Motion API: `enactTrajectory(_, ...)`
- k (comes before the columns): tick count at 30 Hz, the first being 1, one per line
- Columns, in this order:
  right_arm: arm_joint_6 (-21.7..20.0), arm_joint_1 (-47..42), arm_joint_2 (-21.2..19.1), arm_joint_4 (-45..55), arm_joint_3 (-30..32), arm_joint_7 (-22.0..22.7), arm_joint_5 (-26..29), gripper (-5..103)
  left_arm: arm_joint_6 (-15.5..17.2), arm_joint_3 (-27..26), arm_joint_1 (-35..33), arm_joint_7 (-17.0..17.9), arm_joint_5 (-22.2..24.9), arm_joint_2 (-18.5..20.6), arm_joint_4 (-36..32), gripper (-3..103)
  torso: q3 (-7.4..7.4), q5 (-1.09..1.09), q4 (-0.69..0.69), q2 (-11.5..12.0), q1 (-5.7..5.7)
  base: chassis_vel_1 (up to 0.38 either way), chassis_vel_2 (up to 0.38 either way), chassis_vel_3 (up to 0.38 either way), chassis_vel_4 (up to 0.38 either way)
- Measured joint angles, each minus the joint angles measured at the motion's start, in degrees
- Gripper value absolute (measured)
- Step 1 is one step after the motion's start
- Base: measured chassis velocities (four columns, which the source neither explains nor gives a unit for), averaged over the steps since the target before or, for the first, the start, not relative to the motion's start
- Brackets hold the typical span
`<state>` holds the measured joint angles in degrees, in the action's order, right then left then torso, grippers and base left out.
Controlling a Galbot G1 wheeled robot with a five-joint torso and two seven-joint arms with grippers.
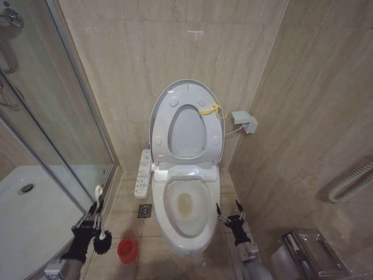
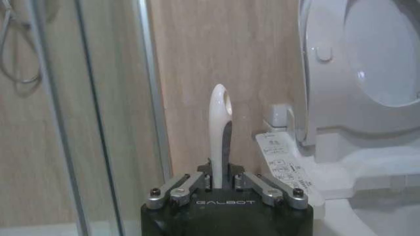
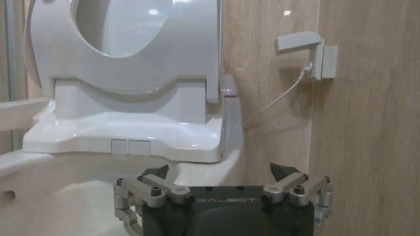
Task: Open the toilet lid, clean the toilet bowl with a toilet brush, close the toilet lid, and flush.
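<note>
Toilet brush [image 1: 100, 224]: light, stiff, thin slick handle; your left tool [image 1: 87, 228] grips it mid-handle, bristle head low over the floor beside the red holder [image 1: 127, 249]. Toilet lid [image 1: 187, 119] up. Right tool [image 1: 229, 213] spread wide, empty, beside the toilet bowl [image 1: 187, 207] rim.

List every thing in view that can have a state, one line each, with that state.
Glossy white oval toilet lid: raised, upright against the wall.
White ring-shaped seat: raised too.
White ceramic toilet bowl: uncovered, yellowish stain at its bottom.
Black-bristled, white-handled toilet brush: out of its holder, held upright.
Squat red cup-shaped holder: on the floor.
Left claw: shut on the brush handle.
Right claw: open, beside the bowl.
</note>
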<state>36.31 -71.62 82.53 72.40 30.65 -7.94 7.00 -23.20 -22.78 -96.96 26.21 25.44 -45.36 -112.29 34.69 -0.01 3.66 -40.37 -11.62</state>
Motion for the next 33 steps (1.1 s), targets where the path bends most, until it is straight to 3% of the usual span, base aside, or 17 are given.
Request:
enactTrajectory(3,-0.01,-0.03,0.42,0.27,0.09,0.01,-0.04,100,-8.31,1.02,3.26,-7.13,-1.67,-3.82,7.49,16,0.00,0.01,0.01,0.00,0.00,0.000,0.000,0.000,0.000)
enactTrajectory(5,-0.02,-0.27,0.54,0.58,0.09,0.02,-0.04,100,-14.39,1.21,5.94,-14.63,-2.07,-5.93,13.86,16,0.00,0.00,0.03,0.00,0.00,0.000,0.000,0.000,0.000)
enactTrajectory(6,-0.02,-0.27,0.54,0.58,0.09,0.02,-0.04,100,-14.39,1.21,5.94,-14.63,-2.07,-5.93,13.86,16,0.00,0.00,0.03,0.00,0.00,0.000,0.000,0.000,0.000)
enactTrajectory(15,-0.02,-1.39,-0.71,1.66,0.24,0.02,0.74,100,-22.38,2.07,11.75,-29.96,6.67,-11.16,27.12,16,0.00,0.02,0.01,0.00,0.00,0.000,0.000,0.000,0.000)
enactTrajectory(16,-0.02,-1.39,-0.71,1.66,0.24,0.02,0.74,100,-22.38,2.07,11.75,-29.96,6.67,-11.16,27.12,16,0.00,0.02,0.01,0.00,0.00,0.000,0.000,0.000,0.000)
enactTrajectory(19,-0.02,-1.66,-1.04,1.91,0.24,0.02,0.97,100,-23.92,2.38,15.59,-35.07,8.17,-14.79,34.02,16,0.01,0.01,0.02,0.00,0.00,0.000,0.000,0.000,0.000)
enactTrajectory(27,-0.04,-1.49,-1.71,1.98,0.16,-0.12,1.71,100,-23.94,2.38,19.94,-41.16,7.97,-18.17,43.16,16,0.00,0.02,0.00,0.00,0.00,0.000,0.000,0.000,0.000)
enactTrajectory(33,0.02,-1.39,-1.93,1.20,0.20,-0.45,2.24,100,-23.94,2.34,22.40,-42.61,7.58,-19.87,47.07,16,0.00,0.02,0.01,0.00,-0.01,0.000,0.000,0.000,0.000)
